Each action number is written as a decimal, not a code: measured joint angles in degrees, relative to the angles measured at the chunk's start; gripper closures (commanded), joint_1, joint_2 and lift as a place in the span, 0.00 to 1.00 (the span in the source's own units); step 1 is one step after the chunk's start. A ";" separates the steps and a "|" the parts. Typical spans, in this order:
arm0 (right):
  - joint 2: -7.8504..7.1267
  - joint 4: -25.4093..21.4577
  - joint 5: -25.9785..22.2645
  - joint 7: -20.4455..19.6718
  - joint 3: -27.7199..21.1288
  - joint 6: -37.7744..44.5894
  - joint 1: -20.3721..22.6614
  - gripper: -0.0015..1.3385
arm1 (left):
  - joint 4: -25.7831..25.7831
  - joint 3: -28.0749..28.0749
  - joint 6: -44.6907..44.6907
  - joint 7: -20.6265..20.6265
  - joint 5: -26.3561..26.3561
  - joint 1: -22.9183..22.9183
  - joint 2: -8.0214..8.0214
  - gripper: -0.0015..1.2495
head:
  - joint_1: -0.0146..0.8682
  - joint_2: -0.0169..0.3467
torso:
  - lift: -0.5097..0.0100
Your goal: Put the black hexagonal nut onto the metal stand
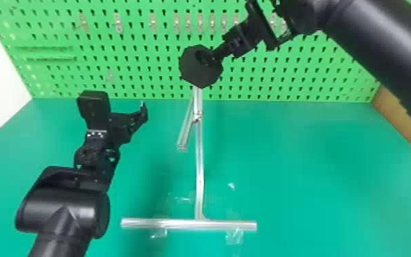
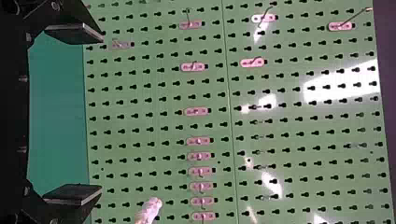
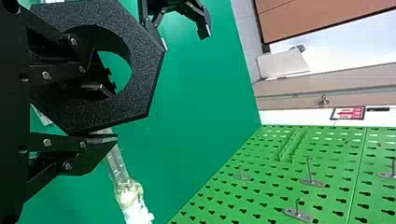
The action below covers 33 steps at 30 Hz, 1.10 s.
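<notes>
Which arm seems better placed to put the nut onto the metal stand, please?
Right, I'd judge: the right claw grips the nut, seemingly near the top of the metal stand, while the left claw is open and empty.

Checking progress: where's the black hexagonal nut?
The nut is in the head view's upper middle, held by the right gripper, by the top of the metal stand.
</notes>
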 measured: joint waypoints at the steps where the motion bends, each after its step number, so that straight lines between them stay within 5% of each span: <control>1: 0.00 0.07 -0.07 0.02 0.00 -0.11 0.02 0.84 | 0.00 0.00 0.00 0.00 0.00 0.00 0.00 0.12 | 0.80 0.27 | 0.98; 19: -0.09 0.67 -1.19 0.19 0.20 -1.02 0.24 0.75 | 0.00 0.00 -0.12 0.00 0.01 0.00 0.00 0.12 | 0.80 0.27 | 0.98; 33: -0.09 1.75 -2.69 0.15 0.15 -2.31 0.32 0.48 | 0.00 0.00 -0.28 0.00 0.01 -0.08 0.08 0.12 | 0.80 0.27 | 0.98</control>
